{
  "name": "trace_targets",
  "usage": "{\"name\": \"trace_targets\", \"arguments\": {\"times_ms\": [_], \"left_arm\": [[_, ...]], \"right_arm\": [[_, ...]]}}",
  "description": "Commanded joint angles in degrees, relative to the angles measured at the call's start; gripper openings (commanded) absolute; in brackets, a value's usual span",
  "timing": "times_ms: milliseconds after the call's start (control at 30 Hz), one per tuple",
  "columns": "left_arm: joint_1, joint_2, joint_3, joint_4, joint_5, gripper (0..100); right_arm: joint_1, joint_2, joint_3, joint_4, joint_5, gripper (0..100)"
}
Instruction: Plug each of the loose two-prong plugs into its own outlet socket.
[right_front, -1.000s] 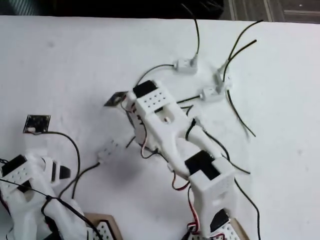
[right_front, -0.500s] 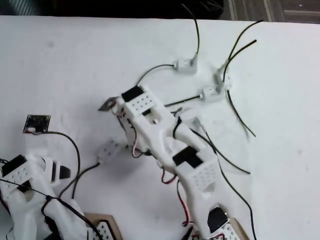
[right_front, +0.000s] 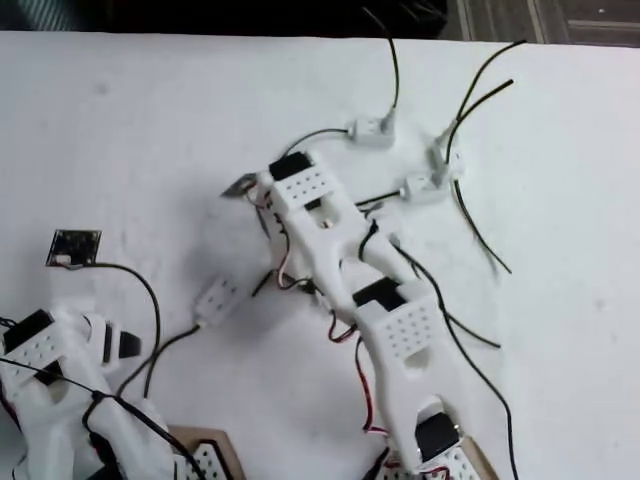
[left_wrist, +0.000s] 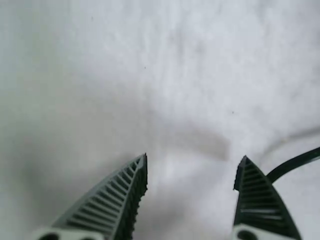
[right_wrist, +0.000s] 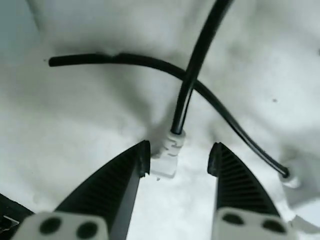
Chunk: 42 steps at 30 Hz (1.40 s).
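The right tool (right_wrist: 180, 147) is open to a middle width over the white table (right_wrist: 75, 110). A small white plug with a ribbed collar (right_wrist: 166, 159) lies on the table between its two dark ribbed fingers (right_wrist: 125, 175), closer to one finger than to the other, and I cannot tell if that finger touches it. A black cable (right_wrist: 192, 65) goes out from the plug and crosses a second black cable (right_wrist: 150, 62) just behind it. In the high view a flat white rectangular block with small holes (right_front: 217, 298) lies on the table at the end of its own thin black lead (right_front: 165, 345). The white right arm (right_front: 400, 340) stands just to the right of this block and stretches past it toward the far edge of the table. Beyond the block, farther than the tip of this arm, are three small white socket pieces, each with a black cable: the first socket piece (right_front: 371, 130) is the nearest to the block, and the second socket piece (right_front: 425, 187) and the third socket piece (right_front: 445, 155) lie close together, more to the right. The white left arm (right_front: 60, 390) is folded on the near left side of the block. The left tool (left_wrist: 194, 159) is wide open over bare table and holds nothing, and a dark cable end (left_wrist: 295, 162) passes beside one of its fingertips
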Motion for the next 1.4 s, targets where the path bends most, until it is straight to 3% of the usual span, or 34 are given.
{"name": "trace_targets", "arguments": {"times_ms": [0,333,833,1233,1367], "left_arm": [[-0.22,-1.27,-0.26,-0.7,0.53,28],[-0.22,-1.27,-0.26,-0.7,0.53,28],[-0.22,-1.27,-0.26,-0.7,0.53,28],[-0.22,-1.27,-0.26,-0.7,0.53,28],[-0.22,-1.27,-0.26,-0.7,0.53,28]], "right_arm": [[1.19,-5.85,1.14,0.84,0.79,19.0],[2.33,-6.37,4.92,0.66,2.9,19.0],[-3.91,2.95,2.11,0.57,0.7,18.6],[-4.53,2.95,2.02,0.57,0.97,1.4],[-4.79,3.12,2.2,0.75,4.22,1.6]]}}
